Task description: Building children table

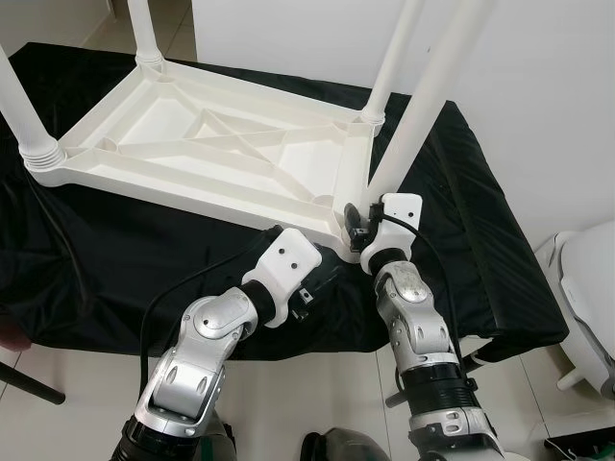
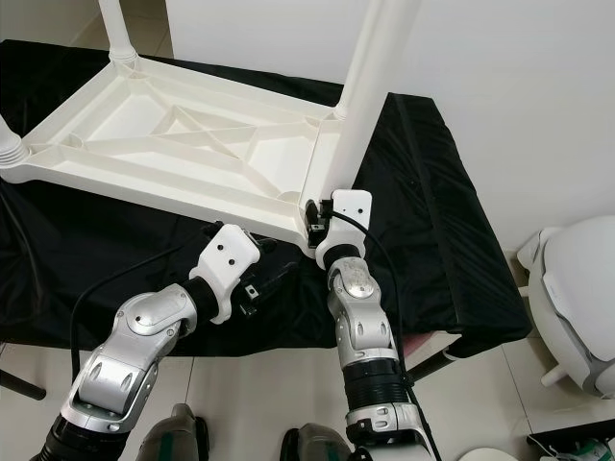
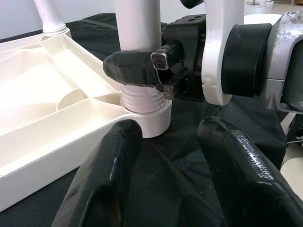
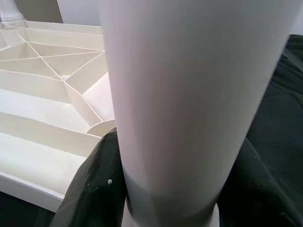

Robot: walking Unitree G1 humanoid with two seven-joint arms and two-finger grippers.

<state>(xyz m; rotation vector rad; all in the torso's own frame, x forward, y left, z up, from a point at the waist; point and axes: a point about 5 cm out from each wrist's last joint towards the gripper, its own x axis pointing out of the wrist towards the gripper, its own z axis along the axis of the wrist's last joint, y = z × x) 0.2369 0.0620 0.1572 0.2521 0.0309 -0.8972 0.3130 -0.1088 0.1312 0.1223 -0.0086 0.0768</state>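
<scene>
Left eye view gives us the clearest layout: the white children's table (image 1: 207,144) lies upside down on a bench (image 1: 500,240) draped in black cloth, ribbed underside up, with legs standing in its corner sockets. We have our right gripper (image 1: 357,223) at the near right corner, its fingers (image 3: 135,68) clenched around the base of the near leg (image 1: 428,91), just above the ribbed thread where it enters the socket (image 3: 147,113). We judge this low hold is chosen so that the leg can be turned and seated straight, with little leverage to tip it.

Our left gripper (image 3: 168,175) waits just beside that corner, near the table's front edge, its fingers released and holding nothing; they point at the socket from the side, apart from it. We take it to be standing by to steady the tabletop while the right one twists.

Three other legs rise from the far left (image 1: 21,101), near left and far right (image 1: 396,58) corners, so this looks like the last one to fit. A black cable (image 1: 183,288) trails along our left arm, close to the front edge of the table. A white object (image 1: 588,288) stands on the floor to the right, well apart from the work. The far right leg stands a full table side away from the one we hold, which leaves ample room for the wrist to swing.
</scene>
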